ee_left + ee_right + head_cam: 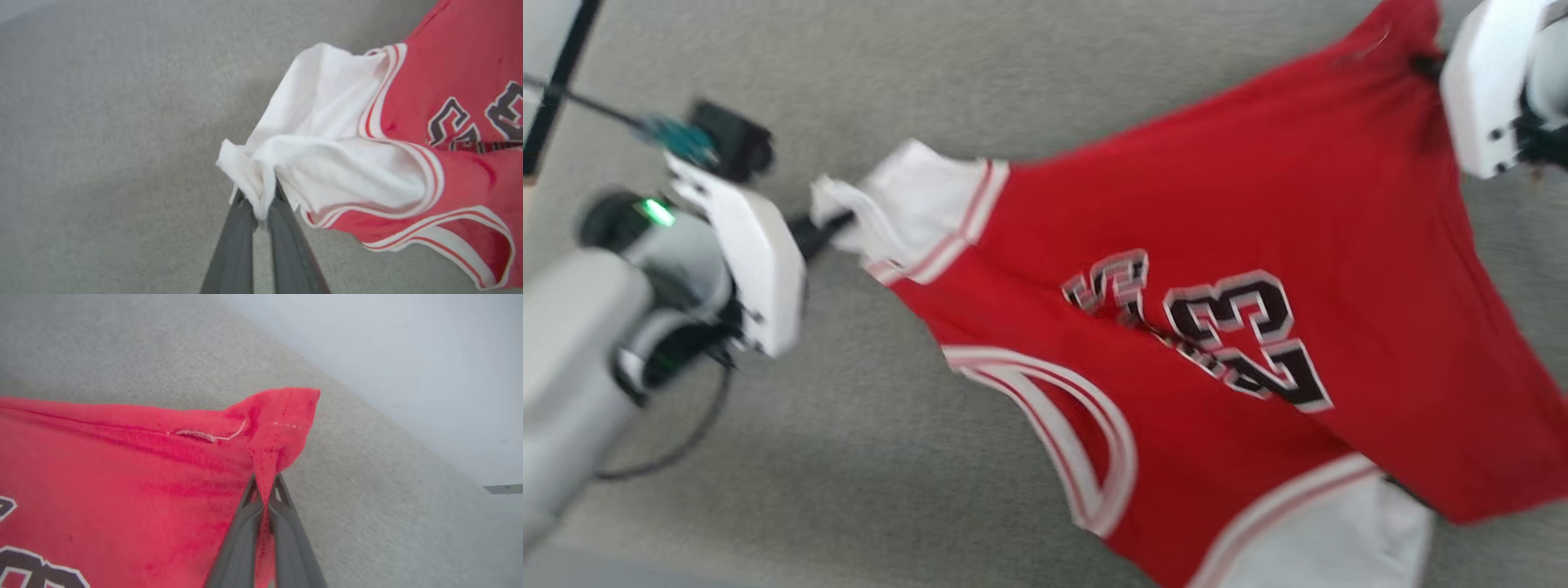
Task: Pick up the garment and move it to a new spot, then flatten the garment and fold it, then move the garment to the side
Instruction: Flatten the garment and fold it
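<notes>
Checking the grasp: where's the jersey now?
Centre-right in the head view, the jersey stretches between the left end effector on its white sleeve and the right end effector.

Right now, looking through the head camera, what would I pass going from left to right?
Left end effector, shut on a white sleeve → red garment with its number print → right end effector, shut on the garment's red corner.
</notes>
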{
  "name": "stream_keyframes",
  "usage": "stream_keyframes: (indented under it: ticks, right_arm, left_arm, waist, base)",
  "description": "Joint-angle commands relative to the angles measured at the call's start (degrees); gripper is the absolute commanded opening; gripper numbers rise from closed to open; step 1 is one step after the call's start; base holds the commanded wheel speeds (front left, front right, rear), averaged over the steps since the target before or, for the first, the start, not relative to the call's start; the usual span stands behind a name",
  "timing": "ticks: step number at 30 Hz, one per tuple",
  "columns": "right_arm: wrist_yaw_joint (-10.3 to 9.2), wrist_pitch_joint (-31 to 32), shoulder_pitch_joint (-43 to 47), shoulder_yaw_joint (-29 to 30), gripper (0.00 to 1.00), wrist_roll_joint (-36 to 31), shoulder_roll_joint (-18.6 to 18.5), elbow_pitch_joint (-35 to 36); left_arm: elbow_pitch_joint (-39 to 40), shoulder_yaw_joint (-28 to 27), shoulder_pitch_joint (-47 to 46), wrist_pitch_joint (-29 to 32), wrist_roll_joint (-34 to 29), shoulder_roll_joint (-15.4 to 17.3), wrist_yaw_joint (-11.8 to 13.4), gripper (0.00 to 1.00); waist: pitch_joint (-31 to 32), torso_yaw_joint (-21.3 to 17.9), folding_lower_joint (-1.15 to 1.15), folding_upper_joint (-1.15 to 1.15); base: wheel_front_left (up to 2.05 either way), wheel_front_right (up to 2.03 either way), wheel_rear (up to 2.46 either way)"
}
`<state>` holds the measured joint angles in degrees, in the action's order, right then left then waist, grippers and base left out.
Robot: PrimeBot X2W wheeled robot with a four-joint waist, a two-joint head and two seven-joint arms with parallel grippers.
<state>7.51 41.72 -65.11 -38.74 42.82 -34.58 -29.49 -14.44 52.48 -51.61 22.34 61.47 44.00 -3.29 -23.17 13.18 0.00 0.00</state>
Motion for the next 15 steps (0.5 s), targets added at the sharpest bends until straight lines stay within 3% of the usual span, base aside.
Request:
stream_keyframes:
  ticks: [1, 7, 11, 15]
  right_arm:
    - [-0.04, -0.6, 0.7, 1.3, 0.00, 0.0, -0.9, 1.2]
    - [-0.04, -2.4, 0.8, 6.4, 0.00, -1.9, -2.3, 4.0]
    - [-0.04, -5.9, -0.8, 11.0, 0.00, -6.3, -0.2, 3.1]
    - [-0.09, -13.4, -3.8, 17.5, 0.00, -14.6, 3.4, -1.5]
  left_arm:
    - [0.6, -0.7, -2.2, 1.5, -0.1, 1.3, 0.4, 0.00]
    - [0.9, -1.5, -9.0, 6.7, -1.6, 3.4, 0.8, 0.00]
    - [-1.8, -2.2, -15.6, 8.0, -4.2, 1.6, 1.2, 0.00]
    - [-7.8, -2.7, -23.4, 4.5, -9.5, -1.5, 1.8, 0.00]
  waist:
    - [1.4, -2.2, 0.00, 0.00]
    - [2.3, -4.9, 0.00, 0.00]
    - [2.5, -6.4, 0.00, 0.00]
    - [1.9, -7.6, 0.00, 0.00]
  base:
    - [0.00, 0.00, 0.00]
    - [0.00, 0.00, 0.00]
    - [0.00, 0.00, 0.00]
    - [0.00, 0.00, 0.00]
